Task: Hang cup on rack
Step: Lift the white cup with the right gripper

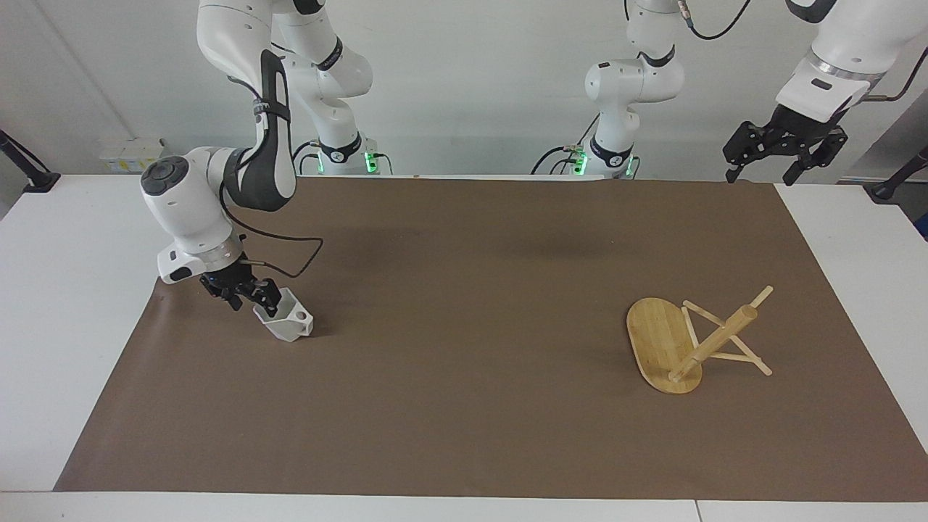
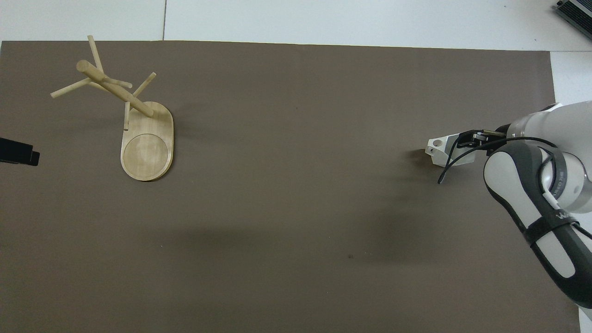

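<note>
Facing view: my right gripper, finger spread indiscernible, sits at the rim of the small white faceted cup; light, rigid, probably slick, so grasp the wall.
</note>
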{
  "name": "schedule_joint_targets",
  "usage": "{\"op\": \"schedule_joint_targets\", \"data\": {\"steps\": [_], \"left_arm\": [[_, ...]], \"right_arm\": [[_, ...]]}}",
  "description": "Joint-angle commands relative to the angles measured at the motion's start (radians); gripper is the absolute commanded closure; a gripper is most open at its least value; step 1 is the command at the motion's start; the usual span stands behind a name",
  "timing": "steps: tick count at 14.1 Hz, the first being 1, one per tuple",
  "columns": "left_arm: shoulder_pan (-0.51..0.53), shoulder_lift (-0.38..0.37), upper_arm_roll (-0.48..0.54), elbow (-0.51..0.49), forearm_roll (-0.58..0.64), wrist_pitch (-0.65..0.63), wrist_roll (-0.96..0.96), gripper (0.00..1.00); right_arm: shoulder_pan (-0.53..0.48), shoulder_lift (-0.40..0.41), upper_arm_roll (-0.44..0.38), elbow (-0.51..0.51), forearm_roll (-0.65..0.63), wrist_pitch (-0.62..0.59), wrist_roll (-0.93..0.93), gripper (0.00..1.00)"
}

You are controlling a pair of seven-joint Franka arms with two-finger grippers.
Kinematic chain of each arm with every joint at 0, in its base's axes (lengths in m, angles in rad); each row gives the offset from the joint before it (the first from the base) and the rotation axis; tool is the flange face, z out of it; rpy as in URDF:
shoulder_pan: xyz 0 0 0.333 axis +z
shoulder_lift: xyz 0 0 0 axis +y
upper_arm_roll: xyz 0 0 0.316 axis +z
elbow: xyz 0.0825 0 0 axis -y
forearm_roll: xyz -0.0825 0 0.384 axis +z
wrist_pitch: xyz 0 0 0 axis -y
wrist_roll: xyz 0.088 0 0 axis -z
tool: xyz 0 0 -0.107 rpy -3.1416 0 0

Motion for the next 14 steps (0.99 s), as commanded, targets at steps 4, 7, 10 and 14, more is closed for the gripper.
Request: {"op": "schedule_joint_targets", "data": {"steps": [4,7,10,14], "left_arm": [[-0.005,-0.011,0.008,-0.009,-0.011,-0.01,0.004,0.0],[-0.005,-0.011,0.008,-0.009,-0.011,-0.01,0.004,0.0],[-0.005,-0.011,0.008,-0.007,-0.011,-0.01,0.004,0.0],[-0.005,-0.011,0.008,-0.009,-0.011,-0.011,0.004,0.0]], "right_arm": [[-0.001,-0.019,0.003,-0.03,0.017,0.008,0.025,0.27],[-0.003,-0.017,0.003,-0.03,0.017,0.007,0.025,0.72],[-0.001,-0.017,0.003,-0.024,0.019,-0.012,0.025,1.0],[-0.003,-0.016,0.003,-0.01,0.095,-0.027,0.025,1.0]]}}
